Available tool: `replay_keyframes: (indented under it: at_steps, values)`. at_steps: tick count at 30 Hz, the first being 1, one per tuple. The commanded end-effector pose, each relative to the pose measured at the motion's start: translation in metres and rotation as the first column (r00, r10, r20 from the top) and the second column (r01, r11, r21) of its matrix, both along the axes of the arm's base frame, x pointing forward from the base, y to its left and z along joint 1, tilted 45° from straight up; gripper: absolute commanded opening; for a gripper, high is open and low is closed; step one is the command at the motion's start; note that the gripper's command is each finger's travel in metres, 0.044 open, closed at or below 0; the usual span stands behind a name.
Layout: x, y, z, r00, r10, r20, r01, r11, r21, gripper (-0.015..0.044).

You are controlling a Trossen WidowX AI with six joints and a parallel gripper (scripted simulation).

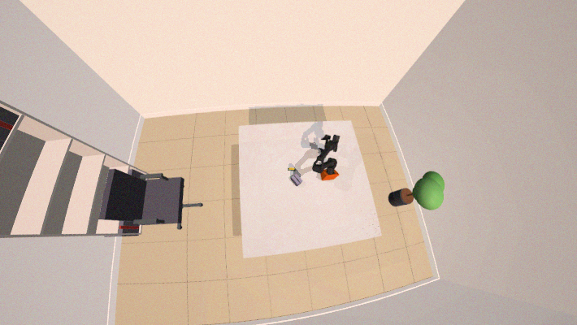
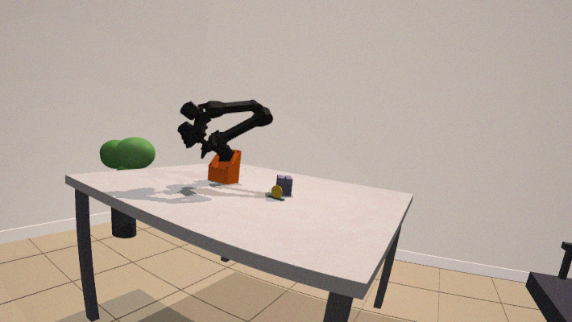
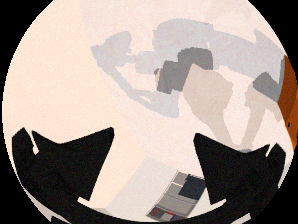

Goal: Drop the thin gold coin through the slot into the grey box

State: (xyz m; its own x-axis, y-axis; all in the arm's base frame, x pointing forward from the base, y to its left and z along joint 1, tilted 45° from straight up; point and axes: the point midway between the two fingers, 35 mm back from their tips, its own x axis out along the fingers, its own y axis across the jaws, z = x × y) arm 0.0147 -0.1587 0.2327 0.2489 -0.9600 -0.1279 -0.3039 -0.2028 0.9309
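The gold coin (image 1: 291, 169) (image 2: 276, 191) stands on its edge in the low dark-green holder (image 2: 282, 199) on the table. The grey box (image 1: 294, 181) (image 2: 288, 188) stands close beside the holder, with the dark line of its slot across the top. My gripper (image 3: 154, 135) is open, with nothing between its two black fingers in the wrist view. It is raised above the table on the far side of the arm's base from the coin, well away from coin and box. Coin, holder and box cannot be made out in the wrist view.
The arm's orange base (image 1: 329, 175) (image 2: 223, 172) stands on the pale table (image 1: 276, 227) (image 2: 322, 237), with the black arm folded above it. The arm's shadows fall on the table top. A potted plant (image 1: 428, 192) (image 2: 134, 153) and an office chair (image 1: 162, 201) stand off the table.
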Motion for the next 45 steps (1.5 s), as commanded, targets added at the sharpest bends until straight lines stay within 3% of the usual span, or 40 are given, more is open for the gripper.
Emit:
replay_keyframes:
  at_steps: [1, 9, 16, 22, 27, 34, 39, 45]
  values:
    - [0.0, 0.0, 0.0, 1.0, 0.003, -0.001, -0.003, 1.0, 0.003, 0.0374]
    - [0.008, -0.016, -0.002, 0.983, 0.158, -0.092, -0.14, 0.973, 0.182, 0.0164]
    - [0.026, -0.035, -0.014, 0.898, 0.375, -0.232, -0.274, 0.887, 0.372, 0.0161]
    - [0.052, -0.05, -0.03, 0.723, 0.587, -0.364, -0.354, 0.767, 0.535, 0.0161]
    - [0.081, -0.058, -0.047, 0.482, 0.746, -0.459, -0.372, 0.649, 0.663, 0.0161]
    - [0.131, -0.06, -0.071, 0.023, 0.845, -0.533, -0.325, 0.511, 0.796, 0.0161]
    - [0.172, -0.051, -0.086, -0.34, 0.781, -0.524, -0.257, 0.459, 0.851, 0.0161]
    - [0.23, -0.026, -0.106, -0.715, 0.534, -0.451, -0.205, 0.457, 0.866, 0.0161]
